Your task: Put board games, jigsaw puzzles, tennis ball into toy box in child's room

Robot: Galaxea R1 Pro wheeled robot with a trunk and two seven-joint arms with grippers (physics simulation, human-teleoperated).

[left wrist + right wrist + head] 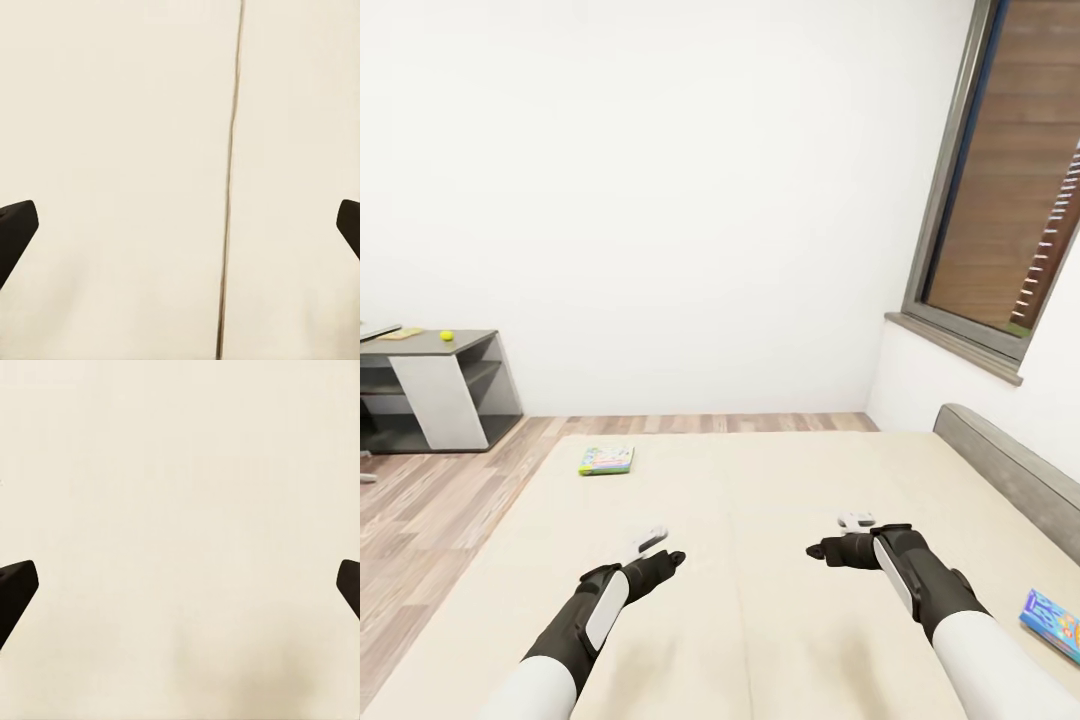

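Board games: one (606, 460) lies at the bed's (780, 600) far edge, another (1052, 622) beside the right arm; tennis ball (447, 336) rests on the worktop (430, 345). Both claws, left (660, 548) and right (838, 535), hover spread and empty; nothing appears stowed yet.

The right gripper (180, 589) hangs over plain cream bedding (180, 472), its two dark fingertips (16, 589) spread far apart, nothing between them.

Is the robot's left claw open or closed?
Open. In the left wrist view, the left gripper's two dark fingertips sit far apart with only the plain cream bed cover between them, holding nothing.
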